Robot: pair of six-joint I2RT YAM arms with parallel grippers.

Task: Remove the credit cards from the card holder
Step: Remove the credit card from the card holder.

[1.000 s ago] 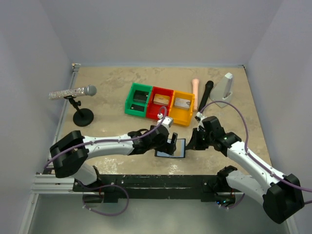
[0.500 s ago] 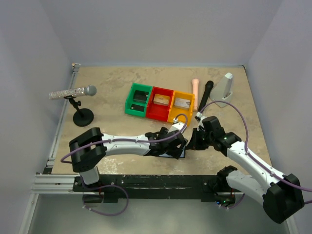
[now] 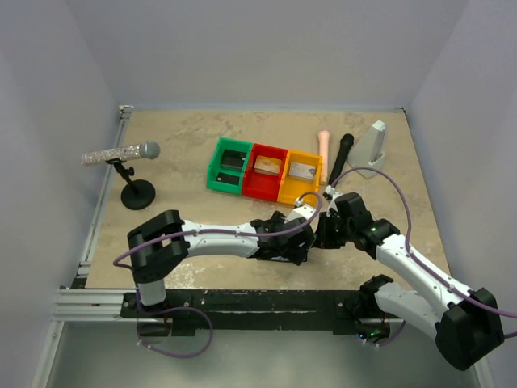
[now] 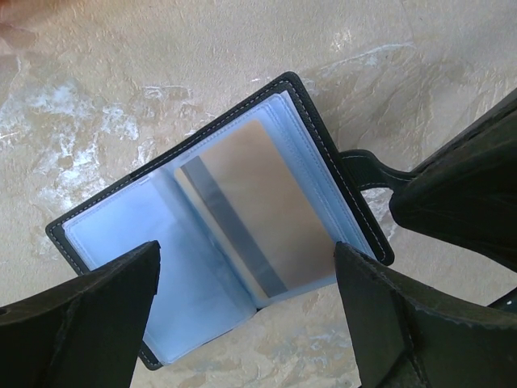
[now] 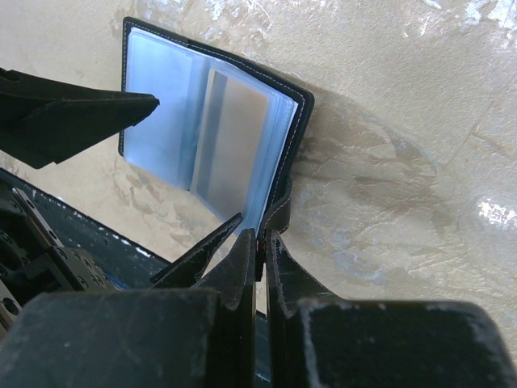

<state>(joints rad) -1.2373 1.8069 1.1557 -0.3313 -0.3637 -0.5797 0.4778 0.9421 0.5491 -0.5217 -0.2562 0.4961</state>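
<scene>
I have the card holder (image 4: 121, 234) lying open on the worktop (image 4: 121, 73), pale inner faces up, between my two arms. My right jaws are clenched on its small black side tab (image 5: 279, 206), at the edge nearer that arm. My left jaws hang released and spread wide just above the open pages, touching nothing that I can make out. One card (image 4: 258, 210) sits in a clear sleeve. It looks tan or silvery, though the glare makes that hard to call.
</scene>
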